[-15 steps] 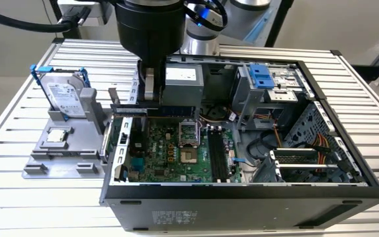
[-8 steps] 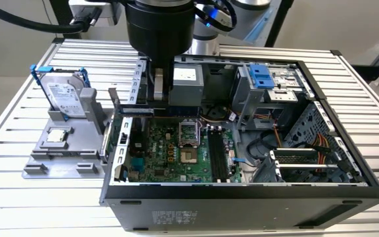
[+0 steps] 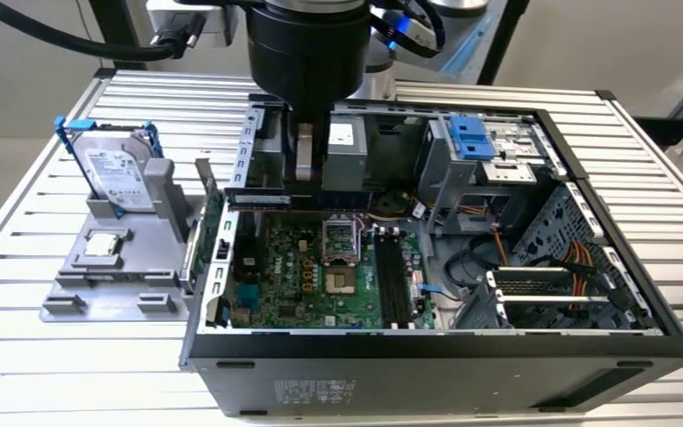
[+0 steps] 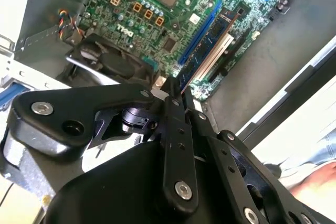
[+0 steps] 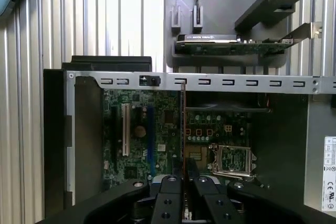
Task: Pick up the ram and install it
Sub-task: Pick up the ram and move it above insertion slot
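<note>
Gripper [image 5: 184, 184] was clamped narrow on the long, thin dark-green ram stick [image 5: 182, 129], seen edge-on and held above the green motherboard [image 5: 163, 121] inside the open black computer case [image 3: 437, 365]. Judged light and stiff but brittle. Best pinched on the flat faces mid-length, clear of the contact edge.

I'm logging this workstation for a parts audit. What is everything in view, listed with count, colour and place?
table: one, silver slatted, under everything
computer case: one, black, open, on the table
motherboard: one, green, inside the case
fixture: one, grey, at the exterior view's left of the case
hard drive: one, silver in a blue frame, upright on the fixture
processor chip: one, silver, flat on the fixture
expansion card: one, dark, on the fixture
ram: one, dark, edge-on in the gripper above the motherboard
gripper: one, black, shut on the ram
arm: one, black, above the case
</note>
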Tool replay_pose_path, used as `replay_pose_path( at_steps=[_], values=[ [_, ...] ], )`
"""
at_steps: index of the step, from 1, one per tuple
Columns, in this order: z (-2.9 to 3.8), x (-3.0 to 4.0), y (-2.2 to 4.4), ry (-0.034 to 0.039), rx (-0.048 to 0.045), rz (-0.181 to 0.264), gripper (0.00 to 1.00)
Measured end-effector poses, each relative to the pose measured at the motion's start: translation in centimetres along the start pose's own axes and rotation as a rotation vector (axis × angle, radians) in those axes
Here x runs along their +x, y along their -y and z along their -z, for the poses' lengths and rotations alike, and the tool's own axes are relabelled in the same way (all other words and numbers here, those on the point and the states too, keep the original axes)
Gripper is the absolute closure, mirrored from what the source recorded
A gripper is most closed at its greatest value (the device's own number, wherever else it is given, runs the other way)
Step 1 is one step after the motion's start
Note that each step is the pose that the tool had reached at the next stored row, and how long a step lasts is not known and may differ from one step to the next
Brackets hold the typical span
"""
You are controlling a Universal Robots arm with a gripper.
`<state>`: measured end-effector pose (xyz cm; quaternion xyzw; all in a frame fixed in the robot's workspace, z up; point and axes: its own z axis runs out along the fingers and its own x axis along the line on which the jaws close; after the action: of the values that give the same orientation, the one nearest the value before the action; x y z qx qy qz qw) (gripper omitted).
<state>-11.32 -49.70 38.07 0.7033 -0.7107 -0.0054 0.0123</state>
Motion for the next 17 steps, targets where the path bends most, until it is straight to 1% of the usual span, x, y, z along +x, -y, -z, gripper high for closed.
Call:
replay_pose_path(
  at_steps=[17],
  values=[
    [0.07,-0.03,2.93,0.0001,0.0000,-0.002,1.00]
  ],
)
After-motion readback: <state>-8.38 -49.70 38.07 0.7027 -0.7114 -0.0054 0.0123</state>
